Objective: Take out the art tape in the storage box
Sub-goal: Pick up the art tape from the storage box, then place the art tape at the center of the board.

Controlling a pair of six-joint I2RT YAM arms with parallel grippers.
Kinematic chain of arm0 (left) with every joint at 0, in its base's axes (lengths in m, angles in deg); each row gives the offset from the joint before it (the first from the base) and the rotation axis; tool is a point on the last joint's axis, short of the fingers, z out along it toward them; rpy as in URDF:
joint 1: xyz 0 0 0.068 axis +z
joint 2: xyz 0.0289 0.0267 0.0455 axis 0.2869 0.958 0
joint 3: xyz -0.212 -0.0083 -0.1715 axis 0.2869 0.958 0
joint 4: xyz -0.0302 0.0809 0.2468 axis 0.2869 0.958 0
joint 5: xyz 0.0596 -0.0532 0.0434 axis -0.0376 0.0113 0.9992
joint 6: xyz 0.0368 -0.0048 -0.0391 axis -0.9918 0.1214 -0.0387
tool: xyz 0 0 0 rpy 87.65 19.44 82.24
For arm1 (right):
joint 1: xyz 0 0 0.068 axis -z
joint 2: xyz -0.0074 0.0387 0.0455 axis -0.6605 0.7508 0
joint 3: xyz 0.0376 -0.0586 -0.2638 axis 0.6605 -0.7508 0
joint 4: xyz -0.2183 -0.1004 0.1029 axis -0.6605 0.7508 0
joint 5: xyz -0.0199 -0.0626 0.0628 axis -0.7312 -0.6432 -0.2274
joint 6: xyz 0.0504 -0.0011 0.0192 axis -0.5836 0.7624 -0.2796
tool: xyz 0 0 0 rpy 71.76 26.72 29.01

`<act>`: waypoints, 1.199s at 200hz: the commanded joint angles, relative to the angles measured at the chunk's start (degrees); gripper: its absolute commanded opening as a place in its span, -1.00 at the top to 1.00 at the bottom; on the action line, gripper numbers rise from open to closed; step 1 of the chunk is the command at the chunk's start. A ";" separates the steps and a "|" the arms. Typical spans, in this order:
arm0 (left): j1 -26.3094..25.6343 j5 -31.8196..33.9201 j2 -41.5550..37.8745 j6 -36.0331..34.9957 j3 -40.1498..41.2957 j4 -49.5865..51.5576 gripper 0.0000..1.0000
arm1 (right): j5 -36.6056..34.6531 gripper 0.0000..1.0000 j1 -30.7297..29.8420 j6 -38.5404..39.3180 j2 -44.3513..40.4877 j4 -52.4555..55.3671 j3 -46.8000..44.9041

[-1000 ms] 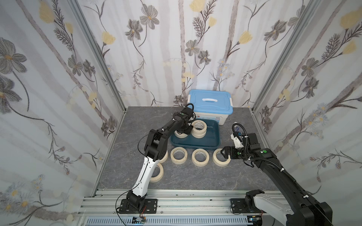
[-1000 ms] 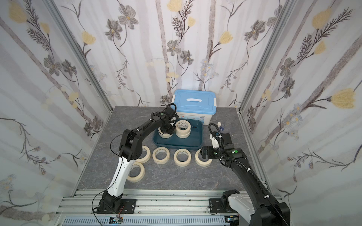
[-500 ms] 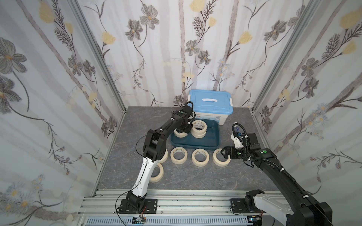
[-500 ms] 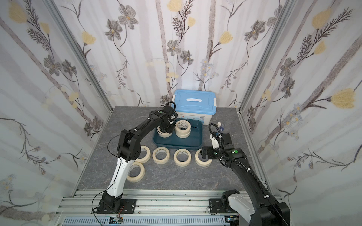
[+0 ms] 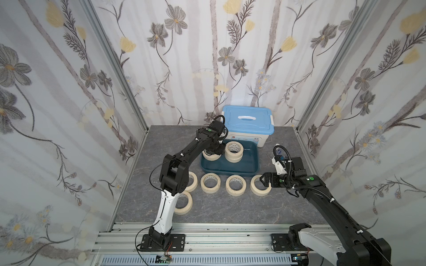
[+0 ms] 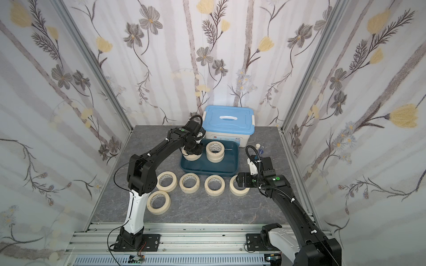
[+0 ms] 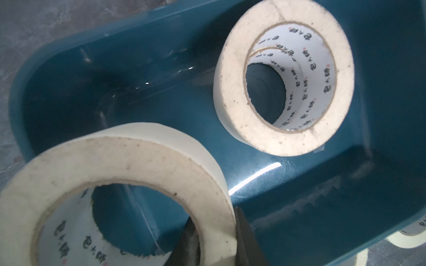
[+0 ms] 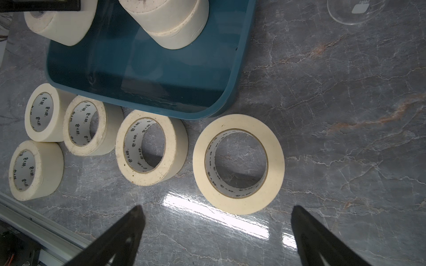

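Observation:
The storage box [image 5: 244, 163] is a shallow teal tray at mid-table. My left gripper [image 5: 213, 150] reaches into its left end and is shut on the wall of one cream art tape roll [image 7: 115, 175], with one finger [image 7: 189, 241] inside the core and the other outside. Two more rolls stand stacked [image 5: 234, 152] in the box, also seen in the left wrist view [image 7: 283, 76]. Several rolls lie on the table in front of the box [image 5: 235, 185]. My right gripper [image 8: 216, 221] hangs open just beside the rightmost roll [image 8: 238, 163], touching nothing.
A white bin with a light-blue handled lid [image 5: 247, 124] stands right behind the box. A small clear glass vessel [image 6: 259, 147] sits right of the box. Walls close in on three sides; an aluminium rail [image 5: 207, 237] runs along the front edge.
My left gripper has begun to lift the roll at the box's left end, moving it slightly left. The right arm has not moved.

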 commanded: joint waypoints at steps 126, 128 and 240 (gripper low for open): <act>-6.08 3.48 -25.90 8.13 27.33 -4.06 0.83 | 2.18 -1.00 0.01 -2.12 3.25 -3.95 1.63; -6.15 3.48 -26.26 8.31 27.79 -3.96 0.83 | 2.22 -1.00 0.03 -2.20 3.26 -4.05 1.62; -13.00 2.40 -39.34 20.92 46.02 -4.64 0.83 | 2.06 -1.00 0.06 -3.19 6.42 -6.83 2.71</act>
